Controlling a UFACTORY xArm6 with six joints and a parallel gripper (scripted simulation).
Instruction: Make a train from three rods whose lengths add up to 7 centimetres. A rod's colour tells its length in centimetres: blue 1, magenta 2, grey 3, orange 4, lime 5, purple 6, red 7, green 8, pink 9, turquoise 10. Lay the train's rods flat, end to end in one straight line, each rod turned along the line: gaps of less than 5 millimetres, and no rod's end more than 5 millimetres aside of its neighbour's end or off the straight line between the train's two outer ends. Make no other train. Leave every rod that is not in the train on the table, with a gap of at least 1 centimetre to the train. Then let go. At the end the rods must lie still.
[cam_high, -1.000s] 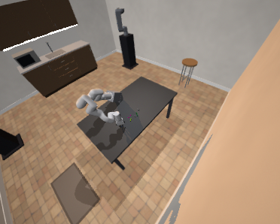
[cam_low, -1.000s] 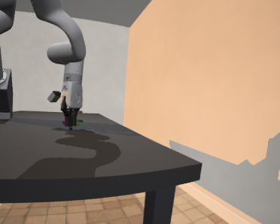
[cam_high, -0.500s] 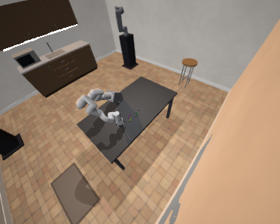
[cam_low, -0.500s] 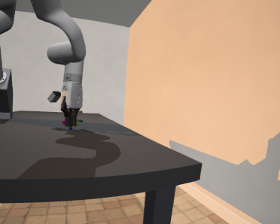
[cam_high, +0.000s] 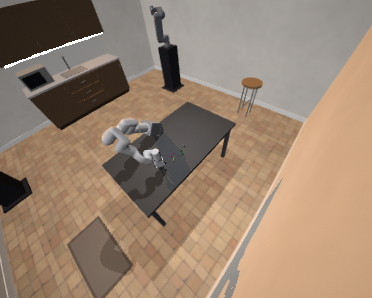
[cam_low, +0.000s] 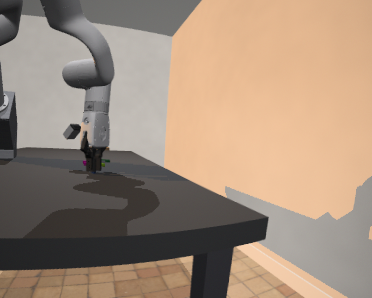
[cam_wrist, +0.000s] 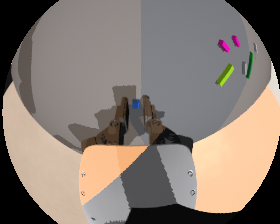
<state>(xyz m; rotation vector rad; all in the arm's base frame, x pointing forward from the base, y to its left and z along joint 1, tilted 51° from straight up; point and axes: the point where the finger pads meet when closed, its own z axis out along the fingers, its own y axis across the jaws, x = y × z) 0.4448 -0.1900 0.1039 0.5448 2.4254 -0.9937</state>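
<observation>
1. Blue rod (cam_low: 94, 172) (cam_wrist: 136, 104): between the gripper's (cam_high: 163, 171) (cam_low: 94, 169) (cam_wrist: 136, 102) narrowly parted fingertips, seemingly ungripped.
2. Magenta rods (cam_high: 172, 155) (cam_low: 85, 162) (cam_wrist: 223, 46) and grey rods (cam_wrist: 244, 67) lie apart; no train yet.
3. Left: probably blue plus both greys, aligned, then release.

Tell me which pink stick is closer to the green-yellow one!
The magenta rod on the left in the wrist view; the other magenta rod lies farther right.

A dark table (cam_high: 200, 124) (cam_low: 150, 220) (cam_wrist: 85, 55); magenta (cam_wrist: 223, 46), lime (cam_wrist: 225, 75) and green (cam_wrist: 250, 65) rods lie apart, nearer its long edge away from the arm's base.
</observation>
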